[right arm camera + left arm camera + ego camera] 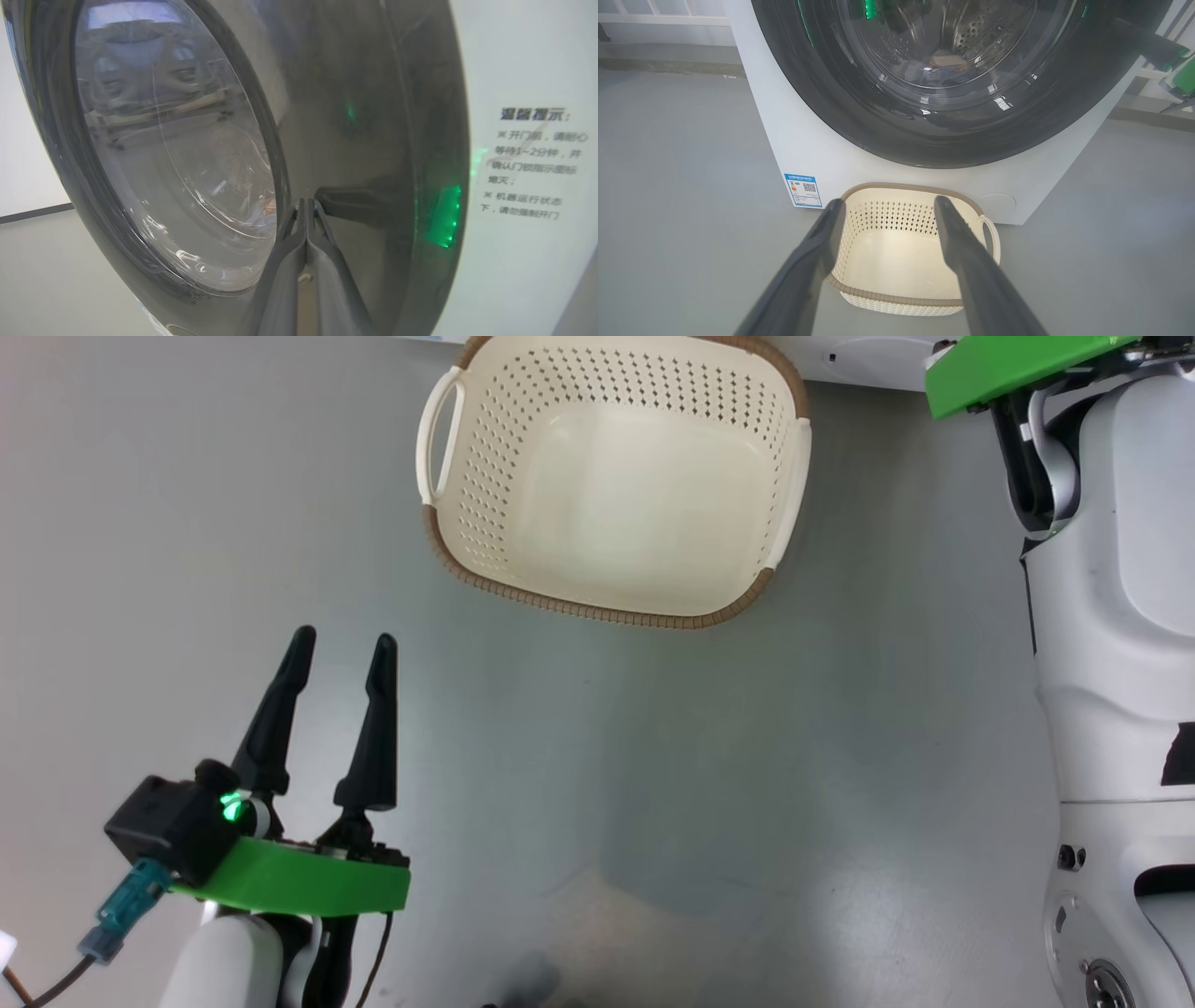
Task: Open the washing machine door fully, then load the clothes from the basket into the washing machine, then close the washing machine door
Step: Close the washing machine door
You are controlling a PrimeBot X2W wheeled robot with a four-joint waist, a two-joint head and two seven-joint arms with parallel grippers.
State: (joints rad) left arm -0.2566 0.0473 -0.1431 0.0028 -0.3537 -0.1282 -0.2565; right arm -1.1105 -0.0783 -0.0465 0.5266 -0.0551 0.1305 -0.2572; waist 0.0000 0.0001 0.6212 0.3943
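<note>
The cream basket (485, 476) stands on the grey floor with nothing in it, right in front of the white washing machine (812, 154). The washing machine door (896, 140) lies against the machine's front. Through its glass bowl (187, 140) a small patch of blue and orange-brown cloth (264, 209) shows in the drum, probably the clothes. My left gripper (344, 639) hangs open and holds nothing, below and to the left of the basket, and points toward the basket (901, 185). My right gripper (306, 201) is shut, its tips at the door's glossy black rim (373, 116).
A blue label sticker (802, 190) sits low on the machine's front. Printed text (532, 163) is on the white front beside the door. My pale right forearm (1120, 616) rises along the right side. Grey floor (700, 784) spreads around the basket.
</note>
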